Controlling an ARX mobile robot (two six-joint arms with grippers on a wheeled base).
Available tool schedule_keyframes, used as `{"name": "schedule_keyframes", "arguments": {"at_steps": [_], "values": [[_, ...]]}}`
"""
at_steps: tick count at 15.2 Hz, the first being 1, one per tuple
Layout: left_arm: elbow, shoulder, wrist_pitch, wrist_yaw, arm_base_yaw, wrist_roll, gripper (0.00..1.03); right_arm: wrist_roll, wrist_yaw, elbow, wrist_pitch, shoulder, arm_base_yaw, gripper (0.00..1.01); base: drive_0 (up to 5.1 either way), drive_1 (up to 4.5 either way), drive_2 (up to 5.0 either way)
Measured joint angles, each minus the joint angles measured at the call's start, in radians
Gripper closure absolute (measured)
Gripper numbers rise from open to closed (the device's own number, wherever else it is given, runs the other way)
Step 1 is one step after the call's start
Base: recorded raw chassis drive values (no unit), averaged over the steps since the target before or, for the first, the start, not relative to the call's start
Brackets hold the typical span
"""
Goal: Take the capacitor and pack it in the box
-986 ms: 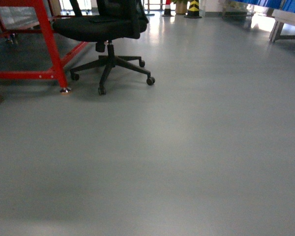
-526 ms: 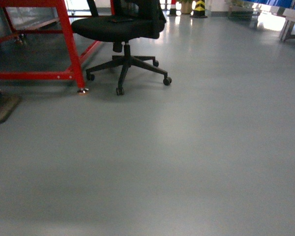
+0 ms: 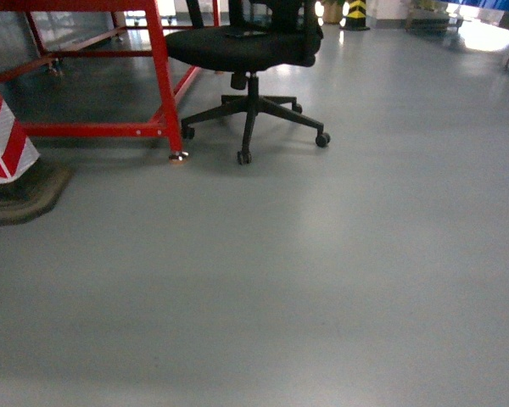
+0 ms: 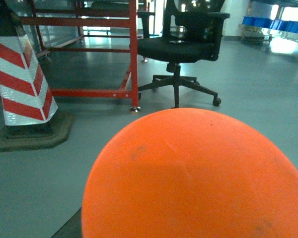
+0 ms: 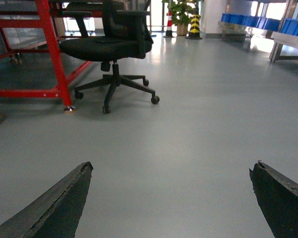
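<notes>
A big, smooth orange rounded body, the capacitor [image 4: 196, 173], fills the lower half of the left wrist view, very close to the lens. It hangs above the floor in my left gripper, whose jaws it hides except for a dark sliver of a finger [image 4: 72, 228] at the bottom left. My right gripper [image 5: 172, 168] is open wide, its two dark fingertips far apart with only grey floor between them. The box is out of view. Neither gripper appears in the head view.
A red steel frame [image 3: 163, 93] and a black office chair [image 3: 250, 51] on castors stand ahead to the left. A red-and-white striped cone [image 3: 4, 140] on a dark base is at the far left. Blue bins [image 5: 283, 24] on racks line the far right. Grey floor [image 3: 305, 280] lies ahead.
In the head view the chair and red frame have slid to the right, and the striped cone has come in at the left edge. The view has swung to the left.
</notes>
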Motion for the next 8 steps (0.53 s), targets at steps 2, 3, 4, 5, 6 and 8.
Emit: {"name": "schedule_keyframes", "arguments": {"at_steps": [2, 3, 4, 5, 6, 8], "values": [[0.000, 0.000, -0.001, 0.000, 0.000, 0.000, 0.59, 0.000, 0.001, 0.000, 0.002, 0.000, 0.000, 0.03, -5.0, 2.46, 2.5], [0.000, 0.000, -0.001, 0.000, 0.000, 0.000, 0.59, 0.000, 0.000, 0.000, 0.001, 0.000, 0.000, 0.03, -5.1, 2.36, 2.4], [0.000, 0.000, -0.001, 0.000, 0.000, 0.000, 0.59, 0.000, 0.000, 0.000, 0.005, 0.000, 0.000, 0.03, -5.1, 2.36, 2.4], [0.000, 0.000, 0.001, 0.000, 0.000, 0.000, 0.59, 0.000, 0.000, 0.000, 0.001, 0.000, 0.000, 0.03, -5.1, 2.36, 2.4], [0.000, 0.000, -0.003, -0.002, 0.000, 0.000, 0.59, 0.000, 0.000, 0.000, 0.003, 0.000, 0.000, 0.03, -5.1, 2.36, 2.4], [0.000, 0.000, 0.000, -0.003, 0.000, 0.000, 0.59, 0.000, 0.000, 0.000, 0.006, 0.000, 0.000, 0.03, -5.1, 2.36, 2.4]]}}
